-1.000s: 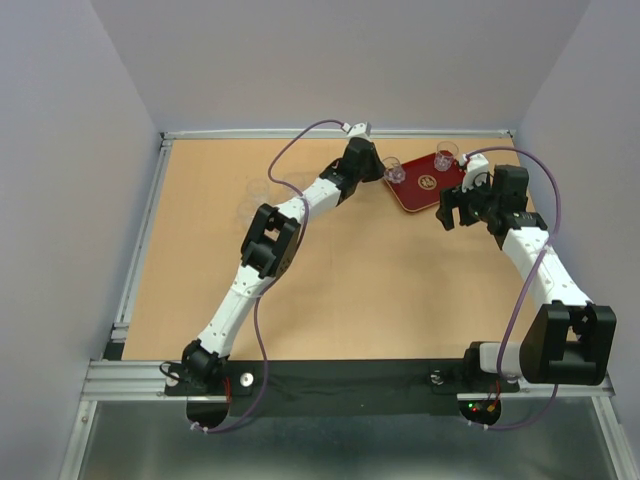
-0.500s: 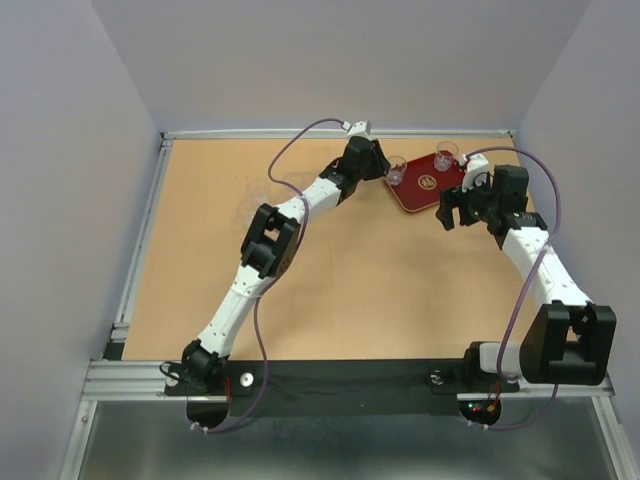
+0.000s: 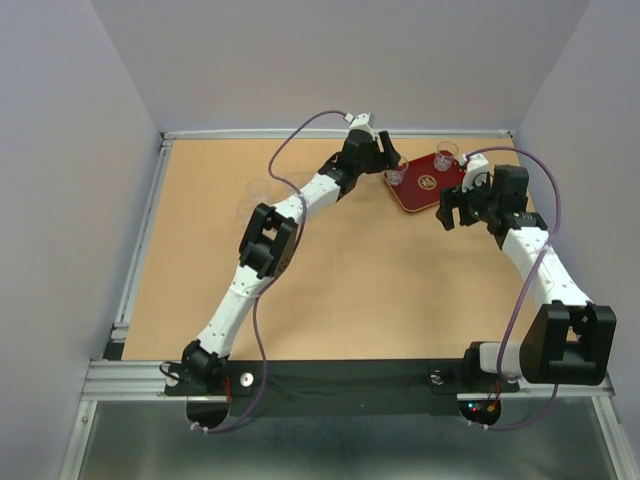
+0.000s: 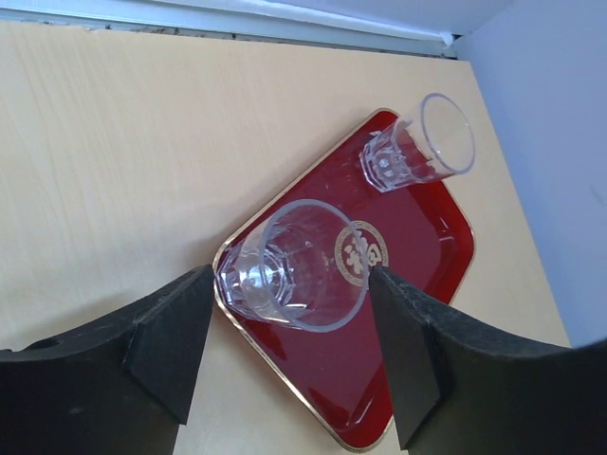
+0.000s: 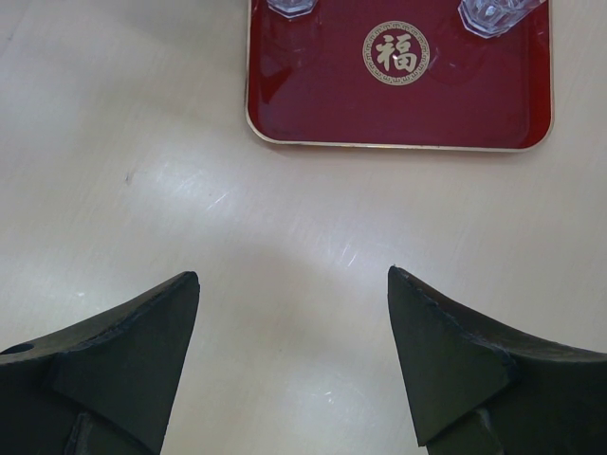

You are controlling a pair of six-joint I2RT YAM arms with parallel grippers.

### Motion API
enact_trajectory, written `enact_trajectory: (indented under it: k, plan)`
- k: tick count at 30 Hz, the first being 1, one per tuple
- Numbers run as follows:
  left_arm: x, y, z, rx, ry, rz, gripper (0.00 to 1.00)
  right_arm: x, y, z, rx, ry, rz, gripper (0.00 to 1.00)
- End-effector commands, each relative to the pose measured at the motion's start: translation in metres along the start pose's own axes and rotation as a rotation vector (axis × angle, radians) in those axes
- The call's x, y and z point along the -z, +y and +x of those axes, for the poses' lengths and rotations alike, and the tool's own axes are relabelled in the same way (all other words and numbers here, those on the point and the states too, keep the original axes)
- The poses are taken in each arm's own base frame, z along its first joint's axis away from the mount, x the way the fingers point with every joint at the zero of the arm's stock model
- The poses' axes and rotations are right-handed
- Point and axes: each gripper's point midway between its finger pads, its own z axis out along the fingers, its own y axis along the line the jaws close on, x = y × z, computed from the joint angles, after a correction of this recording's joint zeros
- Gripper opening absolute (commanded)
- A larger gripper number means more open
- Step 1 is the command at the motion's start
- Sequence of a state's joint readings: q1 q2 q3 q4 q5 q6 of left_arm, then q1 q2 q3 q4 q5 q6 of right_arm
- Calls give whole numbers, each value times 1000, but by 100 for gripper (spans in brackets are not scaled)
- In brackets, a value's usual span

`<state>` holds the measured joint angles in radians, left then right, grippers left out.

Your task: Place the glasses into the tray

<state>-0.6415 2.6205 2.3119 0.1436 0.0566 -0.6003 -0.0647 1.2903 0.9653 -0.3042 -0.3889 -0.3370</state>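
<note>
My left hand (image 4: 292,273) reached out over the far right part of the surface (image 3: 330,300), at the tray (image 4: 417,313). The tray lay turned cornerwise there, near the far edge and the right edge. The fingers (image 4: 171,351) stood wide apart with one glass (image 4: 285,261) between them. That glass stood upright in the tray's left corner, its base on the red just inside the rim. The fingers came very close to its sides. I could see no squeeze on it, but from my wrist view I could not tell whether either finger brushed it. Its rim covered part of the pale emblem (image 5: 395,52) at the tray's middle.

A second glass (image 4: 417,147) stood upright in the tray's far corner, well apart from the first, with nothing touching it.

My right hand (image 5: 292,275) hung over bare surface just beside the tray's near right rim, fingers spread wide, nothing between them. From that wrist the tray filled the top of the view. Both glasses were cut off by the top edge, one at each far corner of the tray.

A few more glasses (image 3: 258,190) showed faintly on the surface left of the middle, toward the far edge, well apart from the tray. They were too faint for me to count.
</note>
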Motion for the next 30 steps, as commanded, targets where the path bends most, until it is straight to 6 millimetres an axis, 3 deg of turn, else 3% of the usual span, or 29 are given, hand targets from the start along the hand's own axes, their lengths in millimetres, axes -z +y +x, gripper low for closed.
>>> enact_trajectory:
  k: [1,5,6,7,8,9,12,13,14,15,16,17,18,19,20,21,22,23,24,25,26,27,28,29,30]
  plan:
    - [53,-90,-113,-40,-190,194,78,-3,-2,-3,23,-31,2,85]
    - [73,-86,-117,-154,-178,179,79,-3,7,-2,33,-42,-45,85]
    - [95,-100,-139,-185,-227,193,81,-3,13,-4,37,-55,-78,85]
    - [102,-97,-143,-204,-239,178,82,-2,17,-4,39,-59,-96,85]
    - [105,-81,-132,-240,-225,139,83,-2,23,-4,41,-67,-132,85]
    - [130,-94,-155,-256,-271,151,85,-2,26,-4,48,-73,-146,85]
    - [154,-77,-152,-332,-260,98,86,-1,37,-4,47,-86,-208,85]
    - [179,-88,-170,-355,-298,103,86,-2,40,-3,40,-85,-228,85]
    - [185,-72,-161,-371,-278,57,87,-3,44,-3,37,-87,-251,85]
    - [195,-68,-161,-389,-278,40,88,-3,48,-2,23,-87,-273,85]
    - [222,-78,-176,-432,-314,47,89,-4,55,-2,13,-91,-315,85]
    - [229,-57,-168,-444,-292,-24,90,-5,58,-3,9,-91,-335,85]
    - [239,-52,-168,-464,-294,-48,90,-5,63,-5,7,-95,-357,85]
    - [267,-59,-183,-474,-336,-57,93,-5,64,-10,12,-101,-365,85]
    - [276,-38,-171,-496,-309,-121,94,-9,69,-11,14,-96,-382,85]
    - [306,-43,-187,-501,-362,-129,96,-11,73,-14,14,-93,-388,85]
    - [319,-38,-187,-504,-373,-151,97,-13,75,-17,13,-90,-397,85]
    - [327,-17,-171,-523,-350,-204,98,-18,83,-24,22,-91,-421,85]
    - [340,-12,-171,-529,-363,-222,99,-21,85,-28,23,-88,-432,85]
    - [369,-18,-181,-528,-421,-218,99,-25,90,-31,11,-77,-448,85]
    - [375,3,-164,-533,-397,-267,99,-26,98,-48,29,-94,-469,85]
    - [398,1,-170,-524,-444,-266,99,-37,104,-44,-1,-59,-493,85]
    - [406,6,-165,-522,-447,-278,99,-42,111,-48,-8,-50,-509,85]
    - [410,25,-150,-544,-423,-330,99,-47,122,-66,12,-67,-531,85]
    - [428,26,-152,-534,-459,-337,99,-59,129,-62,-19,-26,-548,86]
